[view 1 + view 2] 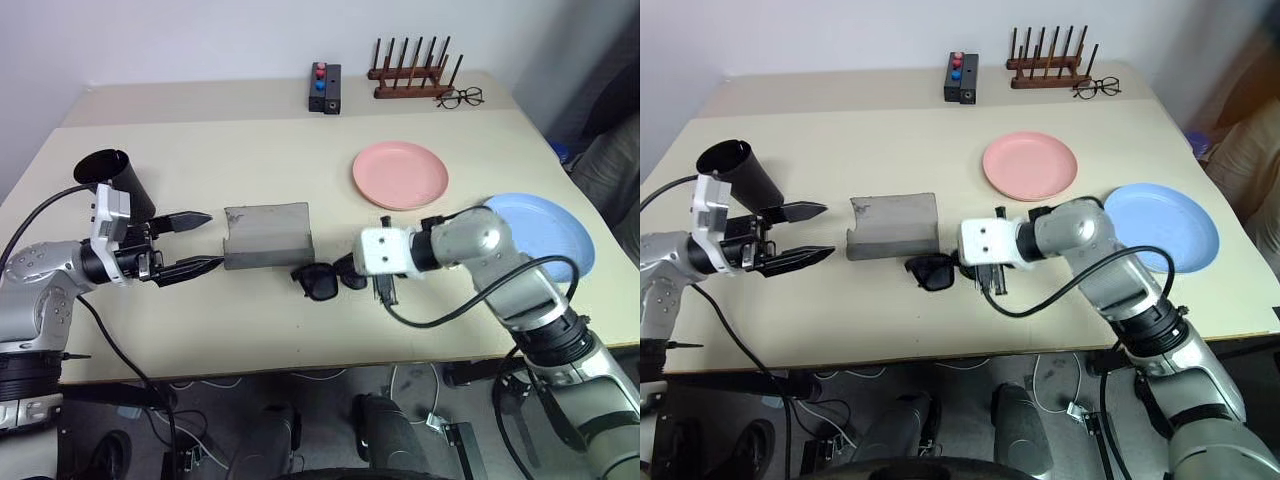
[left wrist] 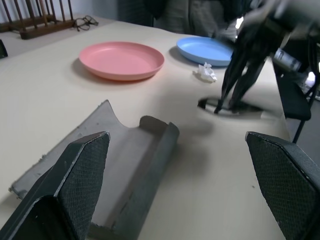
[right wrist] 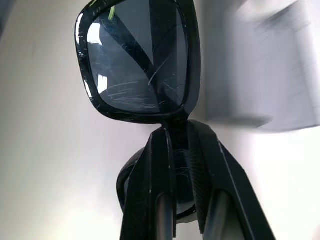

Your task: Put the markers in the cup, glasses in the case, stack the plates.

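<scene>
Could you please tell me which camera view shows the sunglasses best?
The right wrist view: the sunglasses appear up close, one scratched lens whole, the right gripper pinching the frame at the bridge. Both eye views show them small beside the open grey case. The left wrist view shows them blurred, hanging from the gripper.

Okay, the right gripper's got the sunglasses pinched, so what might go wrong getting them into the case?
1. The right gripper holds the sunglasses only at the narrow bridge, so they might swivel or slip out.
2. The case lies open and loose on the table; a nudge from the glasses might push it away.
3. The open left gripper sits close to the case, so the arms could crowd each other.
</scene>
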### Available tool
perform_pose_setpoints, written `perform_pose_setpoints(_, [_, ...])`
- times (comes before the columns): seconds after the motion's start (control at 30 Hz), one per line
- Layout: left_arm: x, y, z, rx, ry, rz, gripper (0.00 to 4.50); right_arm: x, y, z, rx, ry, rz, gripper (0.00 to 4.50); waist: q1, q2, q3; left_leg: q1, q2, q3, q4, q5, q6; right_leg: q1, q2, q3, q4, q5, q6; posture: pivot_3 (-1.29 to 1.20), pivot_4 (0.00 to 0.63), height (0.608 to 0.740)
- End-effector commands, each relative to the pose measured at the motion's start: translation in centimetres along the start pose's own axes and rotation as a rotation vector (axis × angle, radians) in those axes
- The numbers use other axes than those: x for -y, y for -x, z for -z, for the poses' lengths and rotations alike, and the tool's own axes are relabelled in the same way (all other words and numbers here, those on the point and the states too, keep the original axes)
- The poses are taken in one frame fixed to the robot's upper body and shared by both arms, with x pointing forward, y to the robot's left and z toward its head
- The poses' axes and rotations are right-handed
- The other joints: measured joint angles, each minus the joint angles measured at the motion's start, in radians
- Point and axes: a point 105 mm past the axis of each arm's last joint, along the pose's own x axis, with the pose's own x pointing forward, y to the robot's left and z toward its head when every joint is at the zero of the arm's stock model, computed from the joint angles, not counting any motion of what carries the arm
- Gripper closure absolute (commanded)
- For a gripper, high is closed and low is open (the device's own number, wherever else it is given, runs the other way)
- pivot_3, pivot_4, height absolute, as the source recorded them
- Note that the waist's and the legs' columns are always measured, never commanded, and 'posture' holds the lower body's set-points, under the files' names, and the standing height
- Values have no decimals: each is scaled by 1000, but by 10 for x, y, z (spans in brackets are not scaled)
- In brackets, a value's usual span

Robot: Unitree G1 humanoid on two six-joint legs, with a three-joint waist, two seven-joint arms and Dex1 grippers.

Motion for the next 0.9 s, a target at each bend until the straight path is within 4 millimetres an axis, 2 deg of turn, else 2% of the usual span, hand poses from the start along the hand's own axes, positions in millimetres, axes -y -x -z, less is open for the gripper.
perform_pose_setpoints(0.03, [-4, 7, -19, 37, -46, -24, 0, 20, 8, -27, 116, -29, 94, 4491, 1, 0, 0, 0, 0, 0, 0, 0, 0, 0, 0, 0, 0, 0, 0, 0, 150, 740])
perform_pose_setpoints(0.2, [-5, 13, -22, 41, -65, -50, 0, 53, 9, -47, 199, -96, 237, 4491, -1, 0, 0, 0, 0, 0, 0, 0, 0, -1, 0, 0, 0, 0, 0, 0, 150, 740])
perform_pose_setpoints(0.27, [-6, 17, -23, 39, -73, -70, 0, 66, 5, -49, 192, -101, 297, 4491, 0, 0, 0, -1, 0, 0, -1, 0, 0, -1, 0, 0, 0, 0, 0, 0, 150, 740])
perform_pose_setpoints(0.37, [-7, 27, -23, 21, -107, -127, 0, 69, -20, -63, 237, -121, 329, 4491, -5, 0, 0, -1, 0, 0, -1, 0, 0, -2, 0, 0, 0, 0, 0, 0, 150, 740])
perform_pose_setpoints(0.57, [-3, 35, -17, 9, -120, -175, 0, 72, -53, -89, 348, -215, 350, 4491, -5, 1, 0, -5, 2, 1, -2, 4, -8, -8, 0, 1, 0, 1, -2, 0, 150, 740])
perform_pose_setpoints(0.73, [-1, 34, -17, 20, -119, -186, 0, 81, -77, -79, 305, -219, 394, 4491, 1, 0, 0, -5, 1, 1, -2, 4, -7, -7, 1, 0, 0, 2, -2, 0, 150, 740])
perform_pose_setpoints(0.9, [0, 35, -18, 14, -123, -193, 0, 72, -97, -47, 174, -189, 362, 4491, -7, 1, 0, -5, 1, 1, -3, 4, -7, -8, 1, 0, 0, 2, -2, 0, 150, 740])
